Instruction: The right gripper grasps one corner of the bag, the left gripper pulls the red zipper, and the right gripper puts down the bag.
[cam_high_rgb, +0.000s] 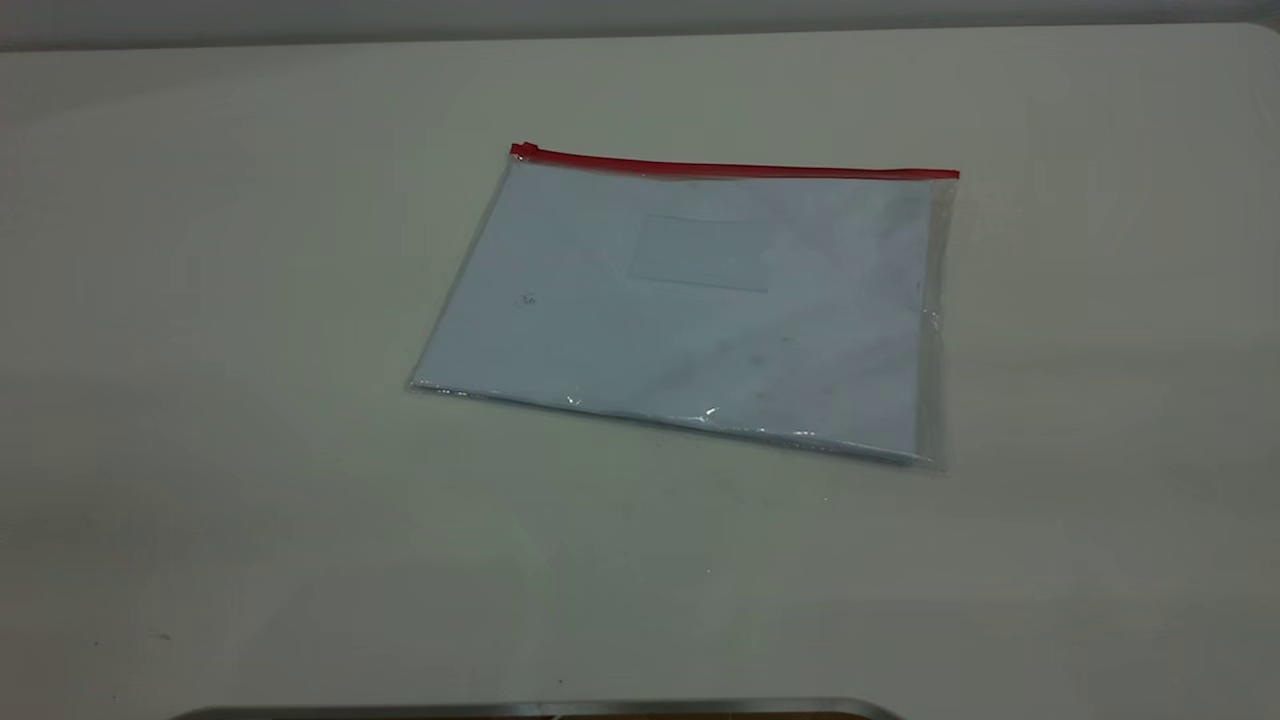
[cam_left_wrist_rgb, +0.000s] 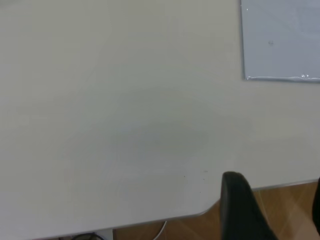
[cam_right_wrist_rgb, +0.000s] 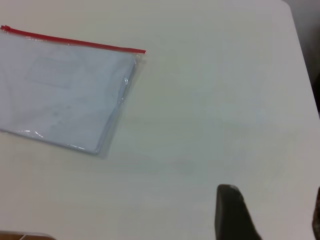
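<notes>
The bag (cam_high_rgb: 700, 310) lies flat on the white table, a clear pouch with white paper and a faint label pocket. The red zipper (cam_high_rgb: 740, 168) runs along its far long edge, with the slider tab (cam_high_rgb: 523, 151) at the left end. Neither arm shows in the exterior view. In the left wrist view the left gripper (cam_left_wrist_rgb: 272, 190) is open and empty over the table's near edge, well away from a corner of the bag (cam_left_wrist_rgb: 282, 40). In the right wrist view the right gripper (cam_right_wrist_rgb: 270, 195) is open and empty above bare table, apart from the bag (cam_right_wrist_rgb: 60, 95) and its zipper (cam_right_wrist_rgb: 75, 41).
The table's front edge (cam_left_wrist_rgb: 165, 218) has wooden floor (cam_left_wrist_rgb: 290, 205) beyond it. A metal-edged strip (cam_high_rgb: 540, 708) lies along the bottom of the exterior view. A rounded table corner (cam_right_wrist_rgb: 295, 20) shows in the right wrist view.
</notes>
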